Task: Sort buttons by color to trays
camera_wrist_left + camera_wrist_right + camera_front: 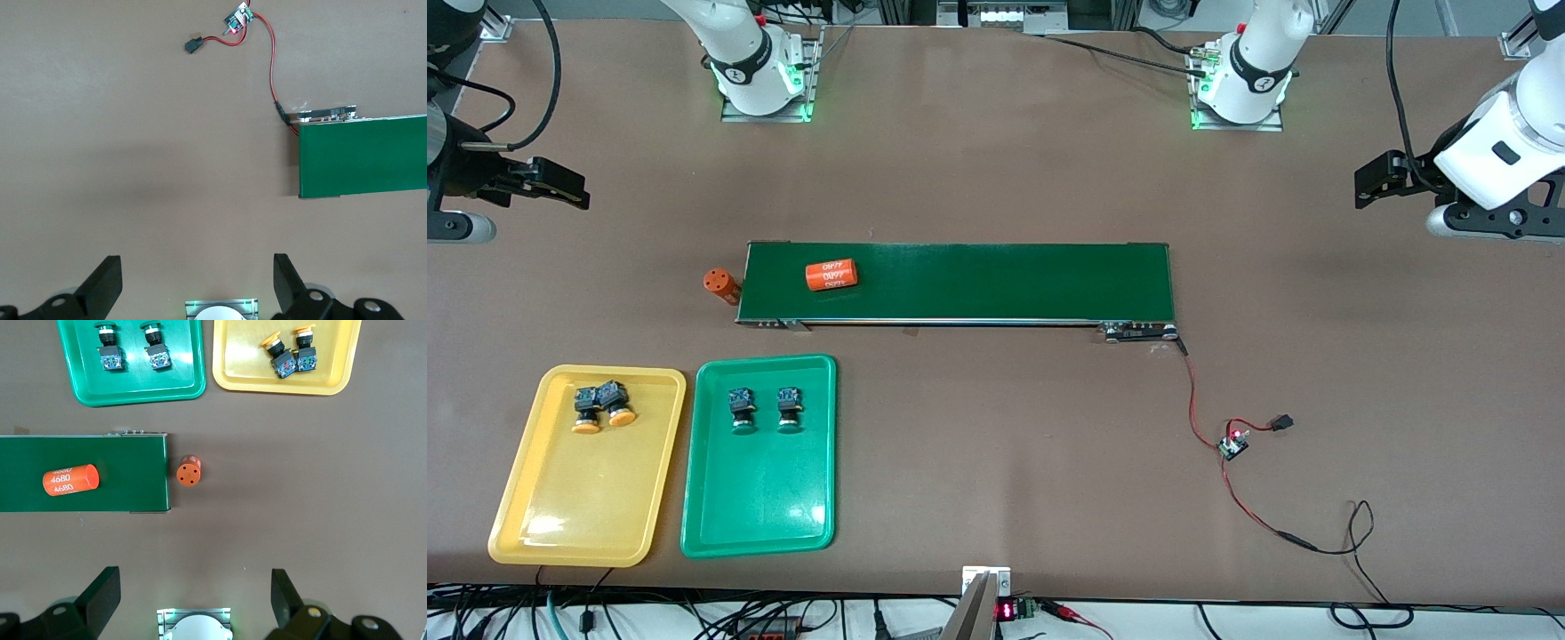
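Two orange-yellow capped buttons (pixel 587 411) (pixel 617 403) lie together in the yellow tray (pixel 578 498). Two green capped buttons (pixel 741 410) (pixel 789 409) lie side by side in the green tray (pixel 760 489). The right wrist view shows the same: green buttons (pixel 109 353) in the green tray (pixel 133 383), orange-yellow buttons (pixel 280 357) in the yellow tray (pixel 240 360). My right gripper (pixel 574 191) (pixel 195 597) is open and empty, up over the table's right-arm end. My left gripper (pixel 1369 182) (pixel 198 280) is open and empty, over the left-arm end.
A long dark-green conveyor belt (pixel 960 280) (pixel 363 157) lies mid-table with an orange "4680" cylinder (pixel 831 275) lying on it. Another orange cylinder (pixel 720 284) stands beside the belt's end. Red wires and a small circuit board (pixel 1234 443) (pixel 238 17) lie toward the left arm's end.
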`<state>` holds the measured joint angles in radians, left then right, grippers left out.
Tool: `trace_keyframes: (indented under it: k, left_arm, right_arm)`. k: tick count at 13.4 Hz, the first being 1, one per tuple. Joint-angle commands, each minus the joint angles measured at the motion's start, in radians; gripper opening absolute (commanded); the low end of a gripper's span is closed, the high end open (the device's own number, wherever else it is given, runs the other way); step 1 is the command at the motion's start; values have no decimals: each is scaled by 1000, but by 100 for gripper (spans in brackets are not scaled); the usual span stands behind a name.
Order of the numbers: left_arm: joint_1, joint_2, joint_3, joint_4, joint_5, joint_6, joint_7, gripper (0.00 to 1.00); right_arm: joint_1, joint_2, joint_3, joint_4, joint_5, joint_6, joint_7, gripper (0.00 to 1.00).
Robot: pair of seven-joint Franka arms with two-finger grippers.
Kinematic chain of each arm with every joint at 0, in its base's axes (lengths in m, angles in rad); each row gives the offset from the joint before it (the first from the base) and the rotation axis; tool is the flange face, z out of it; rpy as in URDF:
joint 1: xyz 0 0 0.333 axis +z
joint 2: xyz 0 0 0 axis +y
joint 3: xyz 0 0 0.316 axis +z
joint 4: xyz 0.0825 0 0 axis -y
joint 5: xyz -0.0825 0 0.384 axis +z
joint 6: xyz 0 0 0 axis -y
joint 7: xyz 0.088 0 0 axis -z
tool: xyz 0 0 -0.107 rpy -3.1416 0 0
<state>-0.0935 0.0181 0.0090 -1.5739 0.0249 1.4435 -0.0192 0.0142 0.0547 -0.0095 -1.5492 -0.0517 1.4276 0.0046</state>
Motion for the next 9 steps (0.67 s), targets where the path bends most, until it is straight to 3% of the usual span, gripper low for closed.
trace_keyframes:
  k: [1,6,9]
  left_arm:
    - [-9,10,2,40,-2,-25,5,100]
    - [-12,10,-23,43,-2,-37,-11,100]
    - [-12,10,-23,46,-2,-37,-41,100]
  right_arm:
    - [-5,-27,3,-26,19,13,14,100]
    - [-5,-26,8,-17,13,17,11,100]
    - [-5,-19,8,44,15,10,11,100]
